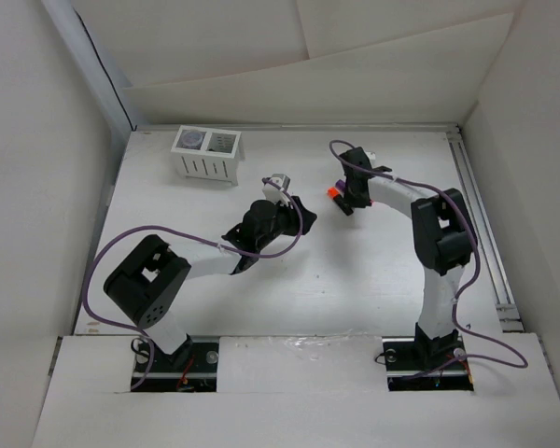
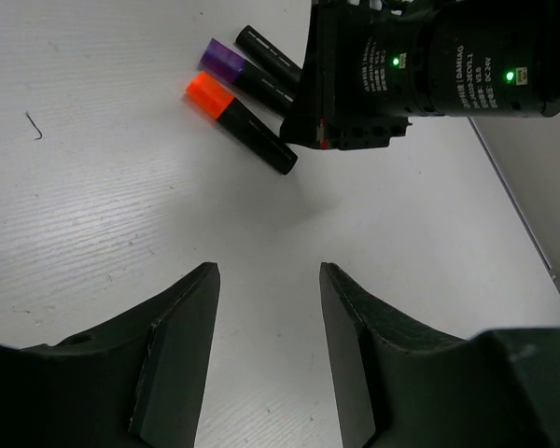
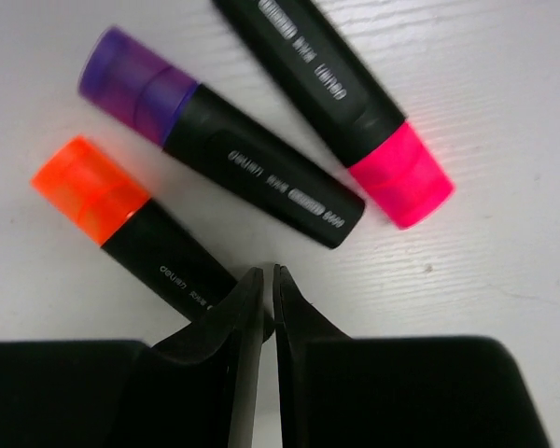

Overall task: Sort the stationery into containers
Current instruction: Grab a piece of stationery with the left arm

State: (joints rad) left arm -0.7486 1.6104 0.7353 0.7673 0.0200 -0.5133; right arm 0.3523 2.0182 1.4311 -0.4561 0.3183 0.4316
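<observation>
Three black highlighters lie side by side on the white table: one orange-capped (image 3: pixel 135 224), one purple-capped (image 3: pixel 215 140), one pink-capped (image 3: pixel 345 103). My right gripper (image 3: pixel 268 275) is shut on nothing, with its tips just above the table at the butt end of the orange one. In the top view it (image 1: pixel 343 201) covers most of the pens, and the orange and purple caps show. My left gripper (image 2: pixel 269 275) is open and empty, a short way left of the pens (image 2: pixel 238 121). The white organiser (image 1: pixel 205 166) stands at the far left with a round greyish piece (image 1: pixel 192 139) in its left compartment.
The right arm's wrist housing (image 2: pixel 429 75) hangs right over the pens in the left wrist view. White walls close the table on the left, back and right. A rail (image 1: pixel 481 215) runs along the right edge. A small bent wire piece (image 2: pixel 35 126) lies on the table.
</observation>
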